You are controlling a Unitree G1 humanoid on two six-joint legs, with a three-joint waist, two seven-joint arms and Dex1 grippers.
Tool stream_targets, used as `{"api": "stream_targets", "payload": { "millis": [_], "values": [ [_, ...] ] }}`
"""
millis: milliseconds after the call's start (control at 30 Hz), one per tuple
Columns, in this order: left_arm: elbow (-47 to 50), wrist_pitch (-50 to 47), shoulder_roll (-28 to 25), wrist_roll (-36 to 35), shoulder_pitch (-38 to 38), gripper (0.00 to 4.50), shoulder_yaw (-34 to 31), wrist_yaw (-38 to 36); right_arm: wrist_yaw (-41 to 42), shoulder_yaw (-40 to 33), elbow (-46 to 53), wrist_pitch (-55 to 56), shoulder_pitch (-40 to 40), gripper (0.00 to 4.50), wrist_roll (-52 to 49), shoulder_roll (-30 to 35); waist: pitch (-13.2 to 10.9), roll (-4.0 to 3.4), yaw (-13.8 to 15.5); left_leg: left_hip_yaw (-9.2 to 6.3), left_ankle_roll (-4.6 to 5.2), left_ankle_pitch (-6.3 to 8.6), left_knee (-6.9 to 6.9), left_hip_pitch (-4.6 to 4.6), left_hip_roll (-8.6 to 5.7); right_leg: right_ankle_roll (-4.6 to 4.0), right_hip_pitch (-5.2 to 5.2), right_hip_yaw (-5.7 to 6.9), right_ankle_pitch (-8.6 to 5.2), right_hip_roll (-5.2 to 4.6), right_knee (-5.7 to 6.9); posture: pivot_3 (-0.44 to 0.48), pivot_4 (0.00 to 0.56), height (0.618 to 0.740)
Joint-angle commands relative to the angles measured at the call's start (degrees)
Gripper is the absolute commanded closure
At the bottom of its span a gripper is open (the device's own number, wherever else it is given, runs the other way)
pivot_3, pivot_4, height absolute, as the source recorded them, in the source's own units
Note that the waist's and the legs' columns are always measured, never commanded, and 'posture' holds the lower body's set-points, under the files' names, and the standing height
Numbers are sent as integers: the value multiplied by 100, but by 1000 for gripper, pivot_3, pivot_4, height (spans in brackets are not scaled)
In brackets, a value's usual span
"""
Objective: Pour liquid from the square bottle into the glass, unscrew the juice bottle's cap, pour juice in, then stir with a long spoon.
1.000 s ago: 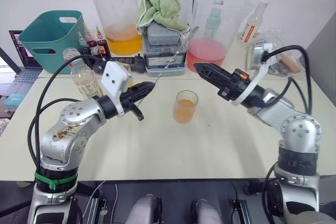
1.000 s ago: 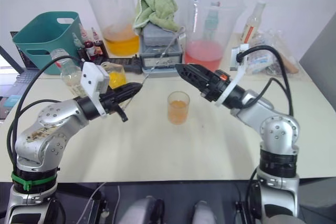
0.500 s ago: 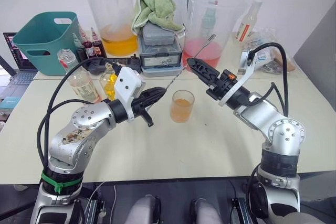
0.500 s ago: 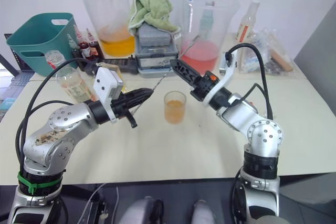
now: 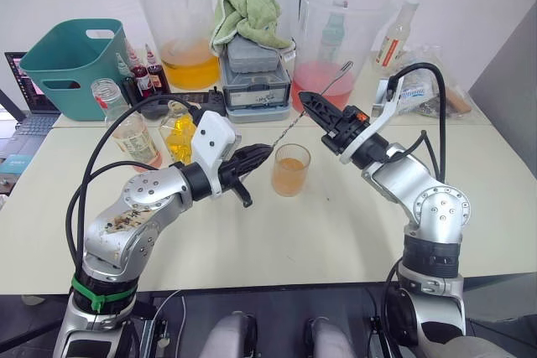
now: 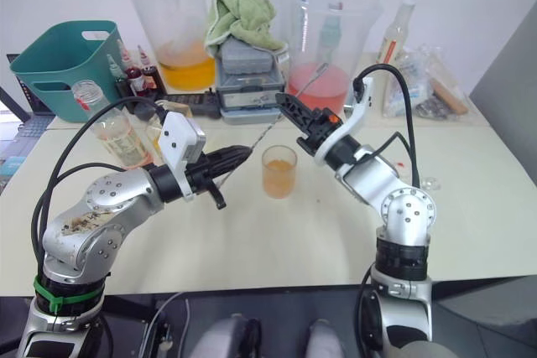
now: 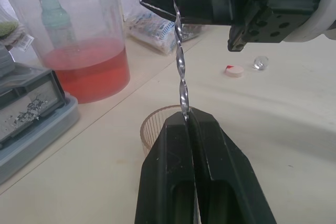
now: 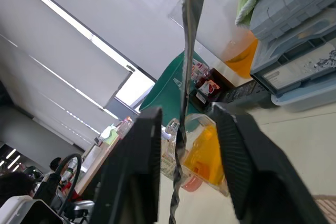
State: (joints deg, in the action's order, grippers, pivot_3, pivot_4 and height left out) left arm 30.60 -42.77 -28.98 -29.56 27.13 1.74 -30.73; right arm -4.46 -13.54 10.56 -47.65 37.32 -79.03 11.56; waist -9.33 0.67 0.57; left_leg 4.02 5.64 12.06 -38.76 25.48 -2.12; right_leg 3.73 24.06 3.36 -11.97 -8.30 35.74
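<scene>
Above the juice-filled glass (image 5: 291,168) on the worktop (image 5: 336,232), the left end effector (image 5: 258,155) clenches the long spoon (image 5: 295,123); the right end effector (image 5: 307,104) straddles it, unclosed. A mistimed handover risks dropping it.

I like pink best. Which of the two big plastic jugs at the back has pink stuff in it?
The big jug behind the right gripper holds pink liquid. The other jug, beside the teal basket, holds orange.

A cream table (image 5: 336,232) carries the glass (image 5: 291,170) of orange drink at its centre; at ten o'clock a square bottle (image 5: 178,132), at three a small cap (image 6: 405,161).
</scene>
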Motion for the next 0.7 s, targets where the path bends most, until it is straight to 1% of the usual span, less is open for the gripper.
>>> {"api": "stream_targets", "payload": {
  "millis": [33, 400, 567, 600, 667, 700],
  "values": [
    [126, 54, -1, 9, 95, 4500, -20, 18, -6, -40, 136, 130, 120, 4485, -1, -24, 0, 0, -3, 0, 0, 0, 0, 0, 0, 0, 0, 0, 0, 0, 0, 0, 150, 740],
    [94, 27, 53, -50, 67, 4500, -60, 72, 248, -1, 152, 101, 135, 4485, 216, 214, 0, 0, -6, 0, -1, -1, 0, 0, 0, -1, 1, -1, -1, 1, 2, 0, 150, 740],
    [56, 45, -34, -303, -24, 2941, -382, -81, 449, -118, 28, 161, 292, 4500, 271, 416, 0, 0, -8, 0, -1, -1, -1, 0, 1, -1, 1, -1, -1, 1, 2, 0, 150, 740],
    [27, 67, -115, -385, -35, 2633, -523, -174, 638, -128, -23, 212, 363, 4500, 368, 504, 0, 0, -12, 0, -1, -1, 0, 0, 1, -1, 1, -1, -1, 1, 1, 0, 150, 740],
    [-23, 114, -270, -501, -62, 1881, -748, -347, 940, -153, -125, 283, 488, 4500, 533, 647, 0, -1, -20, 3, -1, -1, 0, 0, 1, -2, 3, -1, -1, 1, 2, 0, 150, 740],
    [-49, 132, -361, -561, -83, 1602, -861, -439, 1062, -183, -193, 309, 566, 4500, 595, 720, -1, -1, -24, 3, -1, -1, 0, -1, 1, -2, 4, -2, -2, 1, 3, 0, 150, 740]
  ]
}}
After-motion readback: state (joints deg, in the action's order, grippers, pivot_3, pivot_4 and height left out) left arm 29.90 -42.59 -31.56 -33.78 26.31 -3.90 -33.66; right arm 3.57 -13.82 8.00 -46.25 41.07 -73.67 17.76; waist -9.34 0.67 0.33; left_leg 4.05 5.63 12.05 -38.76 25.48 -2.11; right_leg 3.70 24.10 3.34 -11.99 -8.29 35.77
